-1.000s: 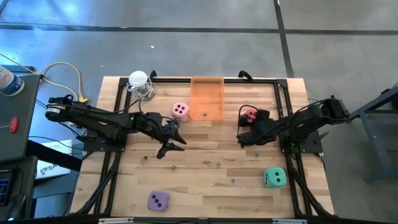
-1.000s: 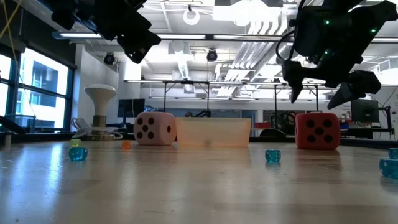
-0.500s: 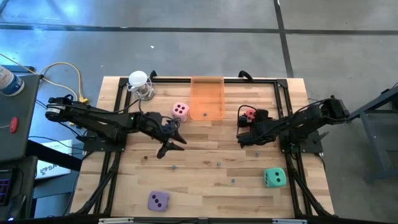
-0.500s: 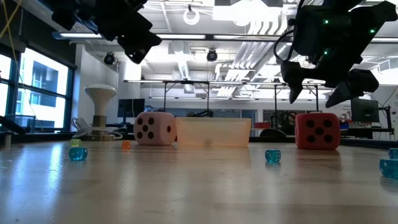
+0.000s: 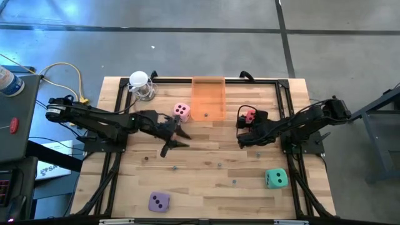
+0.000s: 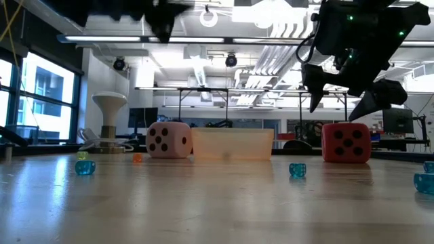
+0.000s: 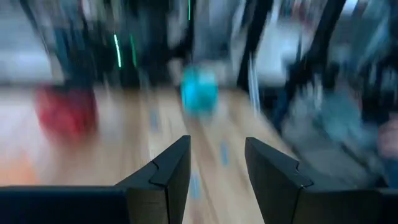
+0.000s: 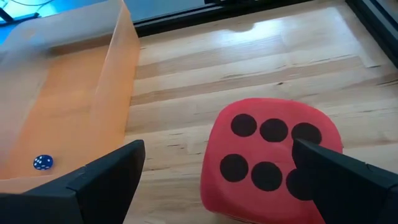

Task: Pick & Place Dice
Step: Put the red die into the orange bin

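Note:
The red die (image 8: pixel 270 158) sits on the table near its far right; in the high view the red die (image 5: pixel 249 115) peeks out beside my right gripper (image 5: pixel 241 132). That gripper (image 6: pixel 342 102) hovers open just above the red die (image 6: pixel 346 142), a finger to each side (image 8: pixel 217 148), touching nothing. The pink die (image 5: pixel 181 112) rests by the orange bin (image 5: pixel 208 98). My left gripper (image 5: pixel 174 136) is open in mid-air near the pink die, on its near side. The teal die (image 5: pixel 275 179) and purple die (image 5: pixel 159 201) lie near the near edge.
The orange bin (image 8: pixel 68 93) holds a small blue die (image 8: pixel 42 162). Tiny dice (image 6: pixel 297 169) are scattered over the wooden table (image 5: pixel 206 162). A white lamp-like stand (image 5: pixel 140 83) sits at the far left corner. A black frame (image 5: pixel 284 94) runs round the table.
My left gripper has swung quickly, rising out of the top of the low view and shifting a little toward the far edge. My right gripper has edged slightly toward the table's left above the red die. The dice have stayed where they were.

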`<control>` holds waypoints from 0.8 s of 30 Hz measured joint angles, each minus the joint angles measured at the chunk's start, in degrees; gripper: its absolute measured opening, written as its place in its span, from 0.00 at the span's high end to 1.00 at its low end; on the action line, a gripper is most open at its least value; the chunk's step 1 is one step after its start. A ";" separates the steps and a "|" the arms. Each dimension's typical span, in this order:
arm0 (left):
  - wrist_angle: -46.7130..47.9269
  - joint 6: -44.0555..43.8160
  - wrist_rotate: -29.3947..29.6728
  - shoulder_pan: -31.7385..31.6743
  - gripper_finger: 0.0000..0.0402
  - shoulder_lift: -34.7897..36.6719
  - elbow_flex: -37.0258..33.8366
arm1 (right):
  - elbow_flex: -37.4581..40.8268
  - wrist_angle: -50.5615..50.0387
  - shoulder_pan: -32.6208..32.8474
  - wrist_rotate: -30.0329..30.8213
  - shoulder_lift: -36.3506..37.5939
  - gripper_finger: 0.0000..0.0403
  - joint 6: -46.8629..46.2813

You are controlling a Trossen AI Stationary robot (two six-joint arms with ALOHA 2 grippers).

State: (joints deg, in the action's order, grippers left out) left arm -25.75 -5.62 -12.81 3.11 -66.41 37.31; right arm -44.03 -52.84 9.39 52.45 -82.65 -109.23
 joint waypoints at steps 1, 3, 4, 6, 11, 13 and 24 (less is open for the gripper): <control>-4.06 0.17 0.50 0.00 0.63 0.07 0.04 | -0.02 0.02 0.00 -0.02 0.00 0.01 0.01; -11.99 -0.36 1.00 0.00 0.63 -0.08 0.02 | -0.02 0.25 0.00 -0.05 0.00 0.01 0.02; -15.93 -0.80 1.05 0.00 0.63 -0.11 -0.01 | -0.02 0.54 0.00 -0.05 0.00 0.01 0.02; -22.26 -1.63 1.02 0.00 0.63 0.05 -0.01 | -0.02 1.10 0.00 -0.05 0.00 0.01 0.00; -33.55 -1.70 0.95 0.00 0.63 0.06 -0.01 | -0.02 2.84 0.00 -0.08 0.00 0.01 0.00; -35.35 -1.69 0.95 0.00 0.63 -0.01 -0.01 | -0.02 3.00 0.00 -0.09 0.00 0.01 0.01; -37.08 -1.69 0.91 0.00 0.63 -0.04 -0.03 | -0.02 4.64 -0.03 0.17 0.00 0.01 -0.02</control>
State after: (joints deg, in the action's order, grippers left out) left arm -62.82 -7.31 -11.90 3.11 -66.45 37.28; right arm -44.05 -48.20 9.36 52.62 -82.65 -109.25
